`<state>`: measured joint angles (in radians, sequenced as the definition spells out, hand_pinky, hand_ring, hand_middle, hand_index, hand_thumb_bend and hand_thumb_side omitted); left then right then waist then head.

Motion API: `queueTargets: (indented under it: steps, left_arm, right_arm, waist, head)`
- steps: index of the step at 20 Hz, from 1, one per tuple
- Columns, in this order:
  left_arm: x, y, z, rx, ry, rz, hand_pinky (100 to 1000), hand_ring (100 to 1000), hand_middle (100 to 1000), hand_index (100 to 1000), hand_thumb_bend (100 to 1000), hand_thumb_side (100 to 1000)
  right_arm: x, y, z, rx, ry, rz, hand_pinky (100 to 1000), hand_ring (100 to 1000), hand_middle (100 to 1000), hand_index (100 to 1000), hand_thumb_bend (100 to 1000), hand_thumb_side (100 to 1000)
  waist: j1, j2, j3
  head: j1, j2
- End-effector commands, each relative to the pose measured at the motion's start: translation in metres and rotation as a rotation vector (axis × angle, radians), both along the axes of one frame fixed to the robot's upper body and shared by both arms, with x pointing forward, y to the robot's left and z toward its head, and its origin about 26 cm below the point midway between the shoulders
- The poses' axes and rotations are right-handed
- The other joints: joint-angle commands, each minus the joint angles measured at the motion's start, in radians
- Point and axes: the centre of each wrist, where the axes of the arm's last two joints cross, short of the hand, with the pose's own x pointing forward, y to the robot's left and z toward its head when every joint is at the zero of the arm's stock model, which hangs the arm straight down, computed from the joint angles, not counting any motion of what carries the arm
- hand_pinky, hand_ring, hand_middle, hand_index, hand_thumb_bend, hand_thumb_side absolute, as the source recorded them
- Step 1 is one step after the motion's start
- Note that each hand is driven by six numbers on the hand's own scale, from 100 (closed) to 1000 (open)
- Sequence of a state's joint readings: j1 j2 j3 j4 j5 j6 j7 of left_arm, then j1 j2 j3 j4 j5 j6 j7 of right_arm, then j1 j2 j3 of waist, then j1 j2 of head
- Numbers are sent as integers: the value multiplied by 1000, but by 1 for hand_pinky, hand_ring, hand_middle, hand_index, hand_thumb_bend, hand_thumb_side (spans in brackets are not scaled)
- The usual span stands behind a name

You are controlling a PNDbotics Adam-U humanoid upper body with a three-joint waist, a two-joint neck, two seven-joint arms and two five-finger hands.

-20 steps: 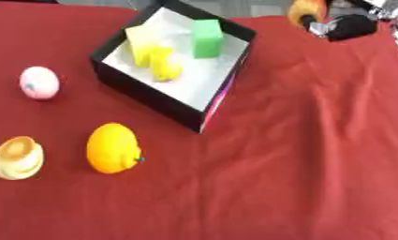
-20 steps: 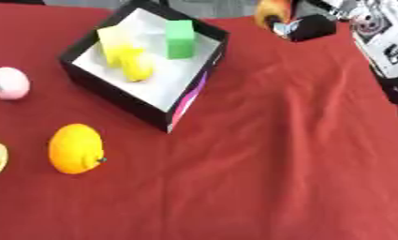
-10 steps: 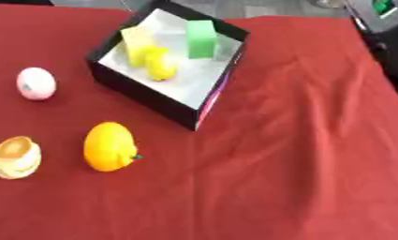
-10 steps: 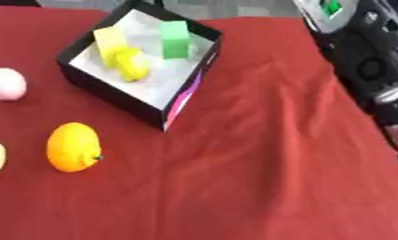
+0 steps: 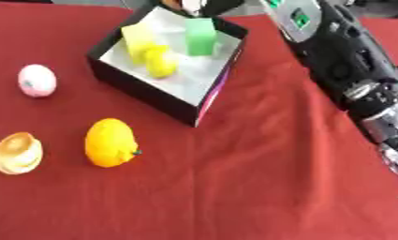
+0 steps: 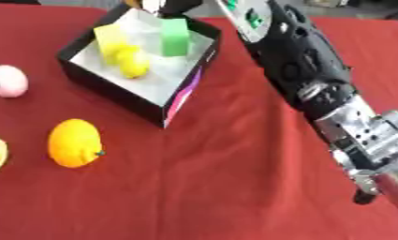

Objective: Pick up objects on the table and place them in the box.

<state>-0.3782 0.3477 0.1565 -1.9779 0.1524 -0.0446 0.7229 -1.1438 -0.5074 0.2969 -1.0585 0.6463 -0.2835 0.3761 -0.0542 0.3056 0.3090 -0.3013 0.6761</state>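
While our right arm (image 6: 308, 79) stretches across the red cloth (image 5: 259, 187) to the box (image 5: 152, 96), we're at the drop-off step. Right hand (image 5: 203, 5) sits over the box's far edge w/ something orange-ish; can't tell its fingers. Inside the box: green block (image 5: 201, 36), yellow pieces. Near the box, still out: orange (image 5: 110, 142), shell (image 5: 17, 153), pink egg (image 5: 36, 80). Next: release, then reach for the orange.

We are seeing bright, even light over red cloth (image 5: 259, 187) on bench, no hard glare. We are noticing soft blur across both views, edges smeared. White lining of box (image 5: 198, 110) is washing out pale. Orange fruit (image 5: 110, 142) is casting faint shadow. Right arm (image 6: 316, 79) is showing dull sheen on black casing.
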Motion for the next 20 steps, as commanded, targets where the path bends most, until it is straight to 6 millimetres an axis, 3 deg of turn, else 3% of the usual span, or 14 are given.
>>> queueTargets:
  steps: [1,3,5,6,7,9,11,19,20]
  left_arm:
    - [-4,-1,9,24,-27,-11,714,787,744,754,350,503]
    - [-3,0,8,30,-20,-16,713,787,741,752,348,505]
    - [-3,0,7,36,-13,-21,713,786,736,751,347,506]
    - [-3,0,7,39,-11,-22,713,786,734,751,348,505]
    - [-3,1,7,40,-9,-22,713,787,735,752,348,504]
    - [-3,2,6,40,-8,-17,712,786,734,752,349,502]
    - [-3,3,6,39,-6,-11,712,786,733,752,349,501]
    - [-2,9,-1,63,36,1,711,785,725,750,342,506]
    - [-2,10,-2,66,42,1,710,784,723,749,344,495]
  right_arm:
    - [3,-1,-1,-56,-20,1,754,588,576,764,174,556]
    - [3,-3,-5,-79,-20,9,801,648,637,815,237,566]
    - [2,-5,-5,-95,-22,31,845,745,739,897,340,468]
    - [1,-6,-5,-98,-23,43,852,762,757,913,343,395]
    - [-1,-8,-4,-95,-25,54,864,782,776,928,321,310]
    - [-4,-12,0,-69,-30,64,882,798,795,939,108,213]
    - [-10,-17,5,-15,-36,71,903,811,812,947,100,147]
    - [-60,-61,45,311,-47,142,983,850,854,957,100,228]
    - [-68,-67,48,339,-40,148,985,855,856,957,100,296]
  waist:
    - [8,-17,0]
    - [8,-16,-3]
    - [8,-16,-6]
    - [8,-16,-7]
    - [8,-16,-8]
    - [8,-17,-12]
    - [7,-19,-16]
    - [5,-22,-49]
    - [5,-22,-53]
  head:
    - [3,0]
    - [10,1]
    - [16,1]
    - [18,1]
    - [20,2]
    - [24,4]
    - [31,6]
    - [96,12]
    - [104,12]
